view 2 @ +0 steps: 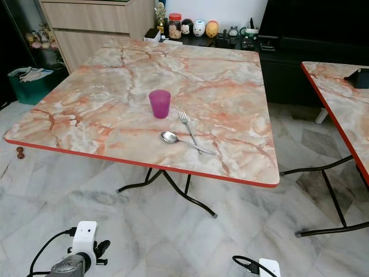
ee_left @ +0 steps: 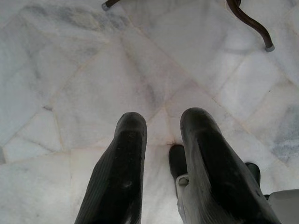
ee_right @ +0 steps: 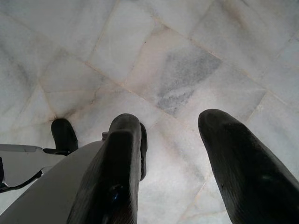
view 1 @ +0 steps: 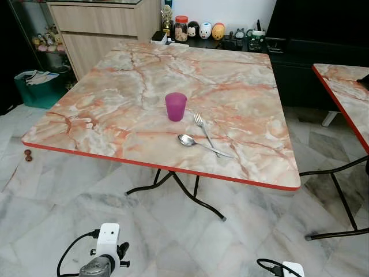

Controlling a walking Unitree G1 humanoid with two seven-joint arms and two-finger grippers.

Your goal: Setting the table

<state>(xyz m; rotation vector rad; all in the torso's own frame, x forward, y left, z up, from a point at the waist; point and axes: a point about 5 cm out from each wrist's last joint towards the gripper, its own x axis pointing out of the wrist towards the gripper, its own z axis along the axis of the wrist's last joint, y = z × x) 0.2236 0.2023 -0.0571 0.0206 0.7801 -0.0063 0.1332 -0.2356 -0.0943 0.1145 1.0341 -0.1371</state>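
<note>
A purple cup (view 1: pixel 176 106) stands upright near the middle of the marble-patterned table (view 1: pixel 109 98). Just right of it lies a fork (view 1: pixel 202 128), and a spoon (view 1: pixel 195 142) lies in front, its handle crossing the fork's handle. Both arms hang low in front of the table. My left gripper (ee_left: pixel 161 126) points down at the floor, its fingers open with nothing between them. My right gripper (ee_right: pixel 170 123) also points at the floor, open and empty. The left wrist (view 1: pixel 104 257) shows at the bottom of the eye views.
A second table (view 1: pixel 346 95) with a red edge stands at the right, with a floor gap between. Black curved table legs (view 1: pixel 179 190) spread under the near table. A cabinet (view 1: pixel 98 29) and a shelf with jars and figurines (view 1: pixel 199 30) stand behind. A green bin (view 1: pixel 37 86) stands at the left.
</note>
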